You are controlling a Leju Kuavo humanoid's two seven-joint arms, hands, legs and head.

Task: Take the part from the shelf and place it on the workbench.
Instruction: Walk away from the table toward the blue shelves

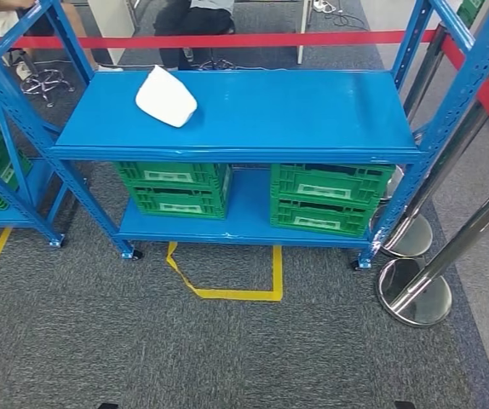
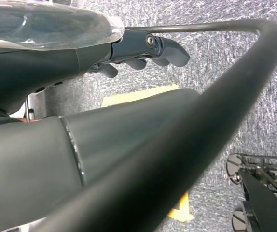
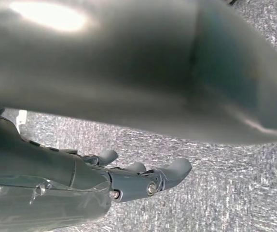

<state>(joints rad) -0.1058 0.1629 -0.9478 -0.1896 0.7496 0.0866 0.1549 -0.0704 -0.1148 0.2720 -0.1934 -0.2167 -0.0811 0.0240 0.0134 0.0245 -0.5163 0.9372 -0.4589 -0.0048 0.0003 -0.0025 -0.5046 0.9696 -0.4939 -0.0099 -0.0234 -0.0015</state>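
Your left hand [image 2: 144, 50] and right hand [image 3: 140, 179] hang empty, fingers loosely apart, since the part [image 1: 165, 96] sits untouched on the shelf [image 1: 280, 111].

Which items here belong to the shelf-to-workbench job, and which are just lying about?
Belong to the job:
- white part, on the top board
- blue shelf holding it
- left hand and right hand, both hanging over carpet, holding nothing

Just lying about:
- green crates on the lower board
- chrome stanchion bases
- yellow floor tape
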